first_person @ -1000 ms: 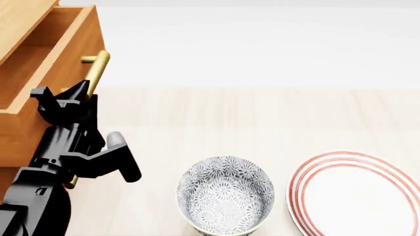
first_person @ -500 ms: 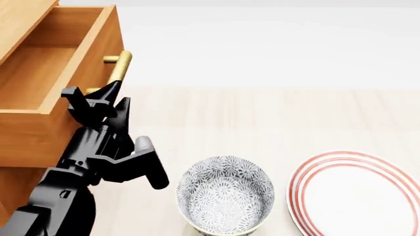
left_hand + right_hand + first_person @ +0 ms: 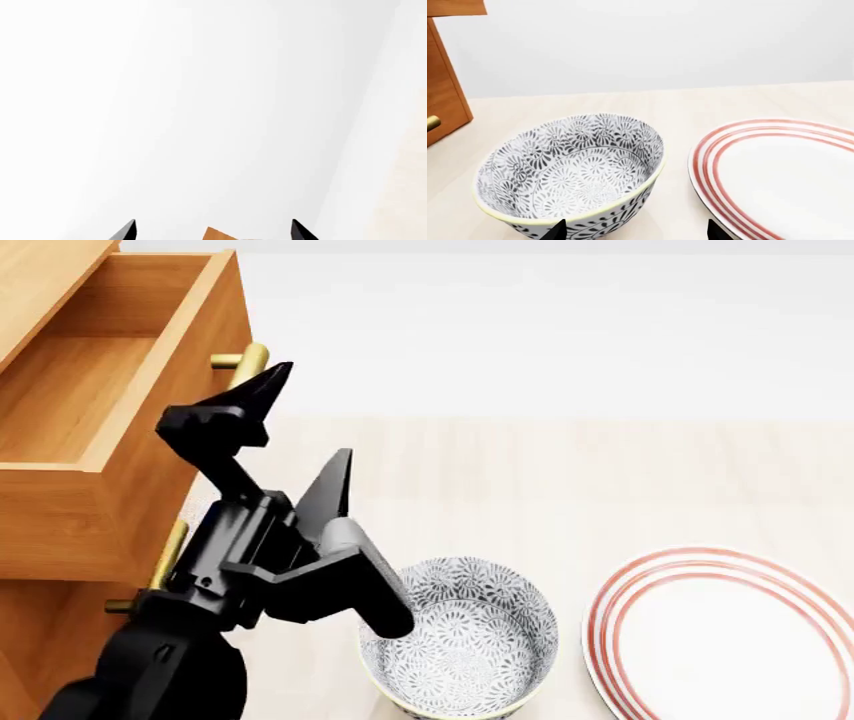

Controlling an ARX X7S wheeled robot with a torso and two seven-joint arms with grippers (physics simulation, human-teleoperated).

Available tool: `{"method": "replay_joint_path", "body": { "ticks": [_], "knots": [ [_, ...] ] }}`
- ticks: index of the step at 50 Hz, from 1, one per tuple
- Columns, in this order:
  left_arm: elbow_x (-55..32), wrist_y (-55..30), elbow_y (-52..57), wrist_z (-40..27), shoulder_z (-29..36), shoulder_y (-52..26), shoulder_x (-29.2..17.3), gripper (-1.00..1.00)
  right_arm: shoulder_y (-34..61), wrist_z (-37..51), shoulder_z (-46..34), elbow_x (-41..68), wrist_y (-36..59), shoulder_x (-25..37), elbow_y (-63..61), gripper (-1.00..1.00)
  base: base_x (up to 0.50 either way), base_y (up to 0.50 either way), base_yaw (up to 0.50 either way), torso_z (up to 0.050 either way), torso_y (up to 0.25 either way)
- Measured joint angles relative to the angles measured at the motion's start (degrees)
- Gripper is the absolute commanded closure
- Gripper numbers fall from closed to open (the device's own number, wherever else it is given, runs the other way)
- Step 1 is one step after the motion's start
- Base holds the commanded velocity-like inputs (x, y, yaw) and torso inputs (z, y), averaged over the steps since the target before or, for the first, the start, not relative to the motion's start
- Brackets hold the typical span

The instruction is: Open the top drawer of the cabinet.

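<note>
Nearest on the bench [image 3: 534, 480], a patterned bowl [image 3: 461, 645] sits just beside a red-ringed plate [image 3: 727, 635], apart. The left gripper [image 3: 304, 430] stands to the left of the bowl, fingers [image 3: 260, 390] spread wide, holding nothing. Beyond it, at far left, the cabinet [image 3: 54, 610] has its top drawer [image 3: 94, 410] pulled out, brass handle [image 3: 247, 360] partly hidden behind one finger. The right gripper's [image 3: 635, 231] fingers show only tips, apart, empty.

Two black tool [image 3: 210, 231] tips flank an orange-brown wood corner [image 3: 217, 234]
</note>
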Motion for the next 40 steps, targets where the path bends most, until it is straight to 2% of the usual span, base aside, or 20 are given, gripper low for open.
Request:
{"method": "replay_joint_path", "body": {
  "ticks": [29,40],
  "knots": [
    [-3.19,-8.68,20.33,5.29,-6.12,-0.01,2.93,-1.00,0.07,0.30,-0.72,0.27,-0.15,0.29,0.32,-1.00,0.00,0.00,0.00,0.000,0.000],
    [-5.61,-13.77,25.80,7.05,-10.66,-1.04,4.59,-1.00,0.06,0.37,-1.19,0.17,-0.17,0.40,0.46,-1.00,0.00,0.00,0.00,0.000,0.000]
  ]
}}
